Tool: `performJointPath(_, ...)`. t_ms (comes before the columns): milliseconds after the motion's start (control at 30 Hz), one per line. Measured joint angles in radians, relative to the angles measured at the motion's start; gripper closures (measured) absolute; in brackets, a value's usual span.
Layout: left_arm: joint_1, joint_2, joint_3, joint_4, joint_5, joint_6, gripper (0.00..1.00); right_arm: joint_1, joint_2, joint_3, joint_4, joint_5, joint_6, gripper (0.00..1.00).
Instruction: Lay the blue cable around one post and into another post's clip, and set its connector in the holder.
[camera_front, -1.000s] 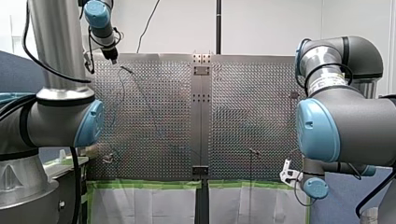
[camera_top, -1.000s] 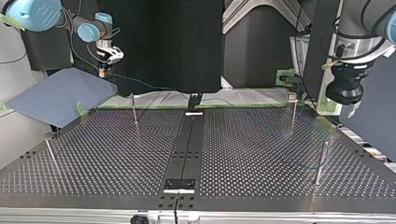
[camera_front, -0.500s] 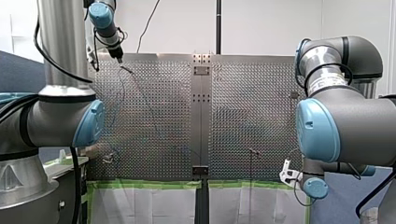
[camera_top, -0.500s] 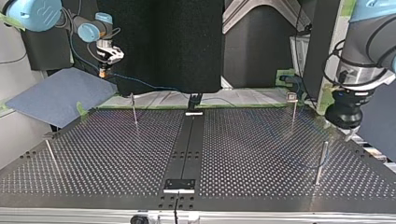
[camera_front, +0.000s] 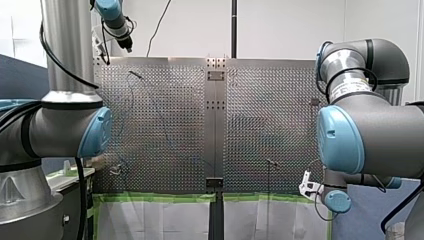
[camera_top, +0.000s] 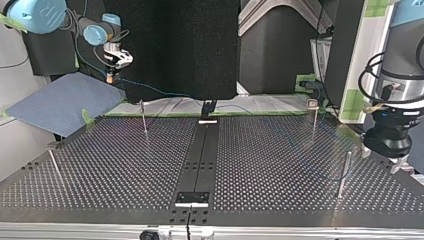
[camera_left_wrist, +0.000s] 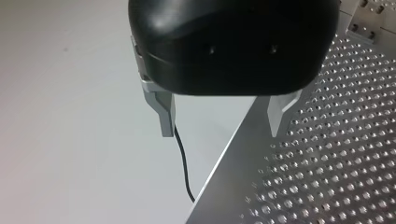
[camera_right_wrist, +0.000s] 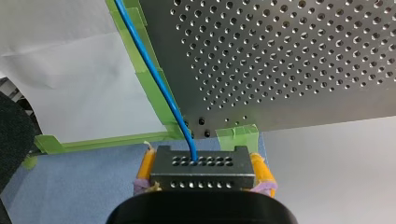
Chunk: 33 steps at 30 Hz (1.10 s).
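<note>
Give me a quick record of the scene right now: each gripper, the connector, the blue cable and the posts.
left gripper: jaws open, empty, at the table edge
right gripper: yellow pads, jaws shut on the connector
connector: grey block with rows of holes, held beyond the table's corner
blue cable: leaves the connector and runs along the table's edge
posts: four thin uprights standing on the table
cable around a post or in a clip: too faint to tell
</note>
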Motion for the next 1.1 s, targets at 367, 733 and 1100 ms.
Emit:
performJointPath(367, -0.009, -0.001, -0.035, -0.029, -0.026, 0.021, 0.02, 0.002, 0.000, 0.000, -0.001, 0.000, 0.003, 1.00)
performJointPath(733, -0.025, -0.001, -0.040, -0.061, -0.064, 0.037, 0.02, 0.005, 0.000, 0.000, 0.000, 0.000, 0.003, 1.00)
performJointPath(1100, -0.036, 0.000, -0.040, -0.107, -0.147, 0.076, 0.02, 0.009, 0.000, 0.000, 0.002, 0.000, 0.002, 1.00)
